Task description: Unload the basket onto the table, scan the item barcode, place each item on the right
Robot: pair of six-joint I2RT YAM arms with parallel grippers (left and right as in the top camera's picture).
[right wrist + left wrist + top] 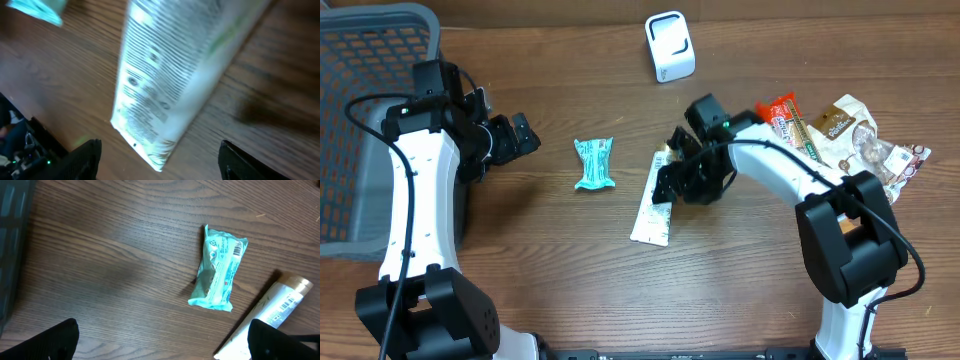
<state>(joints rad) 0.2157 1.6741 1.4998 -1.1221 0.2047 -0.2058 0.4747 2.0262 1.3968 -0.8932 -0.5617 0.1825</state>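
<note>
Right gripper (672, 182) hangs over the upper part of a white tube (651, 222) that lies flat on the wooden table (570, 280), its two fingers spread to either side and clamped on nothing. Left gripper (523, 136) is wide open and empty too, near a grey basket (360, 60). By its look, the tube is light, soft-walled and smooth, so it may dent or slip. A gentle hold across its middle, clear of the barcode near the cap, seems safest. A white scanner (670, 46) stands well apart.
</note>
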